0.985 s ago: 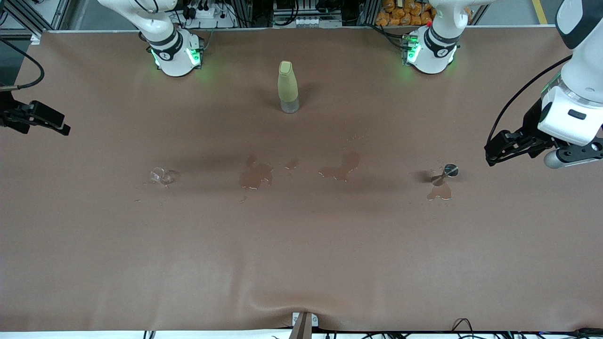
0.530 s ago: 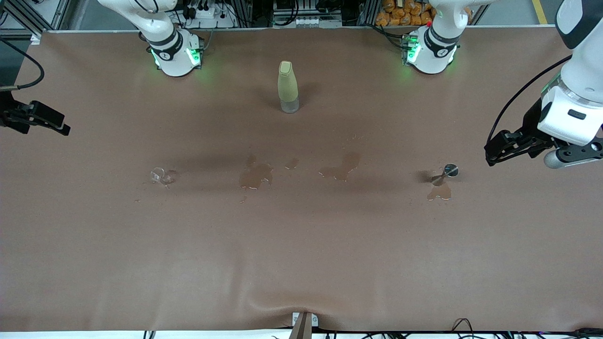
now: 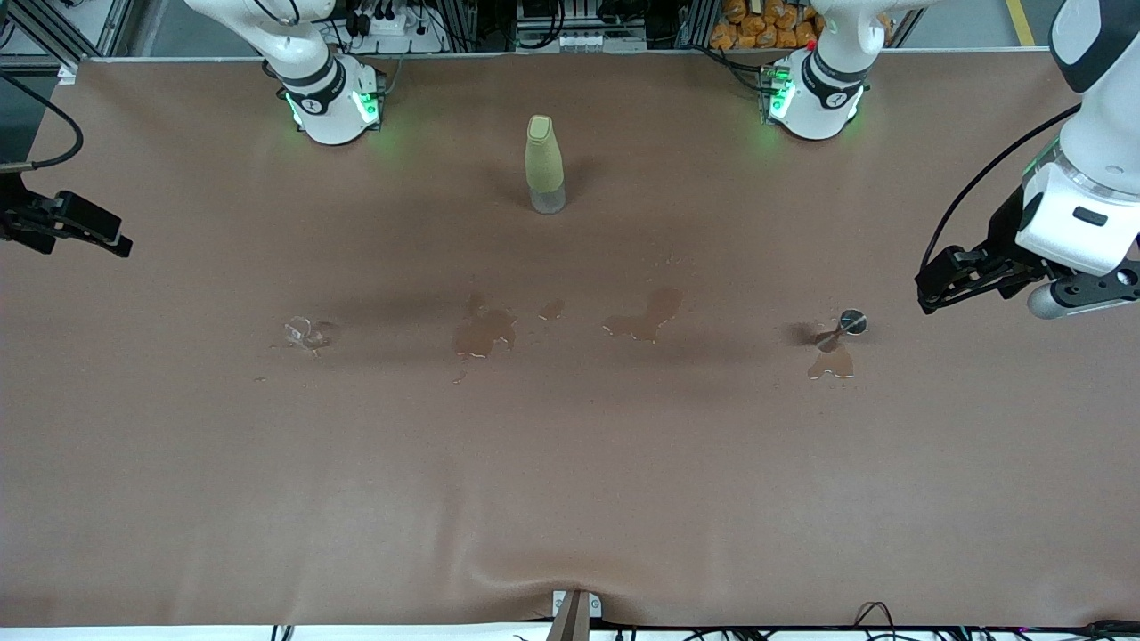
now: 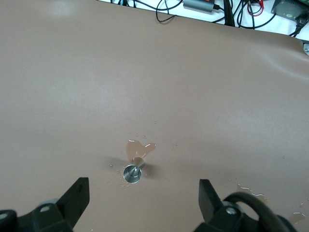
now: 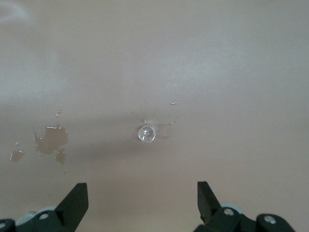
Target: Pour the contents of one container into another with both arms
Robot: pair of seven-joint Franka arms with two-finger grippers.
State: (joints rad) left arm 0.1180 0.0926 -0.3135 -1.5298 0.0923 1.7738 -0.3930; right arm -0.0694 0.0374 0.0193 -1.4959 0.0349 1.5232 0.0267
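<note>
A: Reading the front view across from its nine o'clock edge. My right gripper (image 3: 111,242) hangs over the right arm's end of the counter (image 3: 570,499), fingers spread wide, holding nothing.

B: And the glass cup (image 3: 297,331)?

A: Standing on the counter toward that same end, apart from the gripper, a few droplets around it. In the right wrist view it sits between and ahead of the open fingers (image 5: 77,203).

B: Centre?

A: A yellow-green bottle (image 3: 544,165) upright at twelve o'clock of two brown puddles (image 3: 484,332).

B: Then the metal cup (image 3: 851,321)?

A: Toward the left arm's end, a small puddle touching it on the camera side. My left gripper (image 3: 926,289) hovers near it, toward three o'clock, wide open and empty.
</note>
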